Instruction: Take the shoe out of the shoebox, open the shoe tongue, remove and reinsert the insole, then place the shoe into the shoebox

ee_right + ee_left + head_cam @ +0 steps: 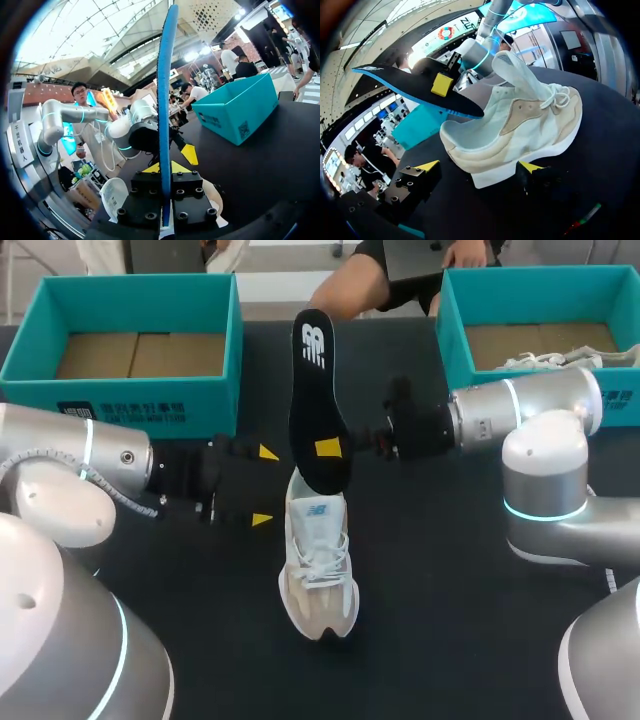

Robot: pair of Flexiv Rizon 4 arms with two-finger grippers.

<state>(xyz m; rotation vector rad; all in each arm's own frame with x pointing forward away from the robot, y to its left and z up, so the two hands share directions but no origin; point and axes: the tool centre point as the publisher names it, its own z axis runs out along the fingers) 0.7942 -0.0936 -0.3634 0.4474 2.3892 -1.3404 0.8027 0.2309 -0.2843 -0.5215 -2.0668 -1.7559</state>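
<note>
A white and beige sneaker (317, 565) stands upright on the black table, toe toward the near edge. My right gripper (328, 448) is shut on the lower end of a black insole (312, 380), held upright above the shoe's heel opening. In the right wrist view the insole (164, 100) runs edge-on out of my right gripper (162, 167). My left gripper (265, 485) stands open just left of the heel. In the left wrist view the sneaker (520, 125) lies just ahead of my left gripper (480, 167), not touched, and the insole (410, 87) hangs above it.
An open teal shoebox (150, 400) with a bare cardboard floor stands at the back left. A second teal shoebox (455, 335) at the back right holds another white shoe (550, 360). The teal box (237, 112) also shows beyond the insole in the right wrist view.
</note>
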